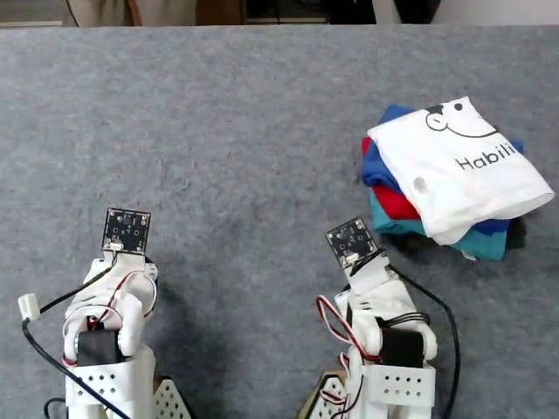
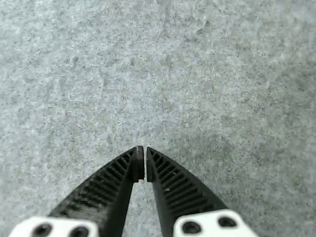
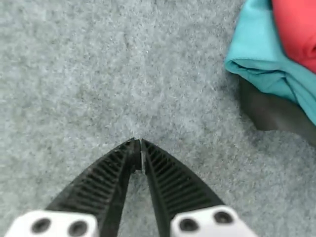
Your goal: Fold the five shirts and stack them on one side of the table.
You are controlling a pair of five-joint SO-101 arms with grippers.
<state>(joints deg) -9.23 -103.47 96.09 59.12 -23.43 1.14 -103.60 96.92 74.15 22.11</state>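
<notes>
The folded shirts are lying in one stack (image 1: 450,179) toward 2 o'clock on the grey counter (image 1: 244,131). The white shirt (image 1: 463,170) on top is hiding most of the rest. The blue shirt (image 1: 377,166) is peeking out at the stack's 10 o'clock edge, the red shirt (image 1: 395,202) at 8 o'clock and the teal shirt (image 1: 410,225) along 6 o'clock. A dark shirt (image 1: 517,234) is barely showing at 4 o'clock, too covered to make out its fold. The white shirt is carrying a drawn face and dark lettering that is running off over the fold, cut short. The left end effector (image 2: 140,159), on the left arm (image 1: 109,305) at 7 o'clock, is hanging over bare counter with its fingers pressed together on nothing. The right end effector (image 3: 138,150), on the right arm (image 1: 380,305) at 5 o'clock, is likewise pinched closed and empty, near the teal shirt's corner.
</notes>
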